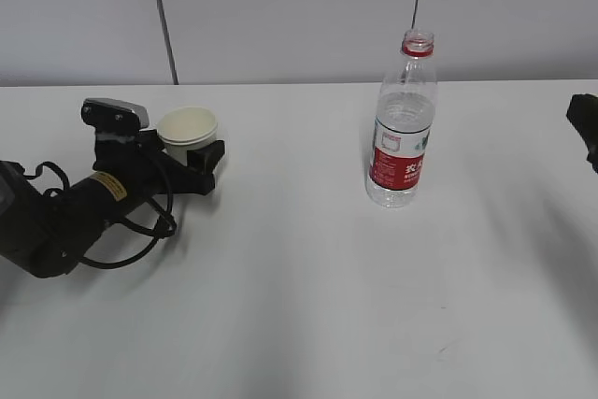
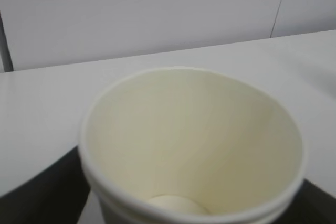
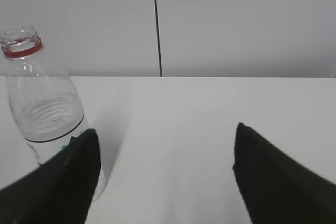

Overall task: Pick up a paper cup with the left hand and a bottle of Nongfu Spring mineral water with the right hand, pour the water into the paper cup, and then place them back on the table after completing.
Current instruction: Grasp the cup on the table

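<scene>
- Paper cup point(image 1: 188, 126): upright on the white table point(image 1: 299, 306), far left, cream inside, empty as far as I see.
- Left hand point(image 1: 192, 167): lying low on the table, I see its fingers either side of the cup; whether they press it I cannot tell.
- Nongfu Spring bottle point(image 1: 403, 123): upright, uncapped, red neck ring, red label, water point(image 3: 50, 116) inside.
- Right hand point(image 3: 165, 174): fingers spread wide, holding nothing, the bottle just beyond my left finger.
</scene>
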Robot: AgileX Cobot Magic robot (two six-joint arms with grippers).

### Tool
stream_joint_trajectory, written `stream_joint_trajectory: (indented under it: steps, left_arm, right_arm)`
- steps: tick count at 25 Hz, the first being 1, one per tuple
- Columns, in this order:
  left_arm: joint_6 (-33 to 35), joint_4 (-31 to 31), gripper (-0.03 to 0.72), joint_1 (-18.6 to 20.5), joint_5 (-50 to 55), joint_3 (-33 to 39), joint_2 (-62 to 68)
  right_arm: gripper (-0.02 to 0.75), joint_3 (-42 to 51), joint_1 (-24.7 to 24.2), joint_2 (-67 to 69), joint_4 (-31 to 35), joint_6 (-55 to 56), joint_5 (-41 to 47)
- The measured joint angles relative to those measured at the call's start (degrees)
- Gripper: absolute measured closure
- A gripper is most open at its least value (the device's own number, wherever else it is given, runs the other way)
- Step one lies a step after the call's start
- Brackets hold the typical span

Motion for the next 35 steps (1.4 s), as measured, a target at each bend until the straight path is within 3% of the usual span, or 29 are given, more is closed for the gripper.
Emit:
stream_joint_trajectory:
  steps: [6, 9, 18, 27, 35]
  left_arm:
    - [0.00, 1.36, 0.253, 0.00, 0.00, 0.00, 0.00]
    - [0.00, 2.06, 0.279, 0.00, -0.55, -0.02, 0.32]
    - [0.00, 2.22, 0.284, 0.00, -1.80, -0.20, 0.99]
    - [0.00, 2.29, 0.286, 0.00, -1.92, -0.20, 1.04]
    - [0.00, 2.29, 0.286, 0.00, -1.92, -0.20, 1.04]
  right_arm:
    - [0.152, 0.00, 0.00, 0.00, 0.00, 0.01, -0.79]
    - [0.152, 0.00, 0.00, 0.14, 0.00, 0.01, -1.14]
    - [0.152, 0.00, 0.00, 6.30, -1.32, 2.25, -8.18]
    - [0.122, -1.22, 0.00, 18.37, -17.07, 13.75, -17.65]
    - [0.076, -5.80, 0.00, 28.24, -20.83, 15.57, -22.16]
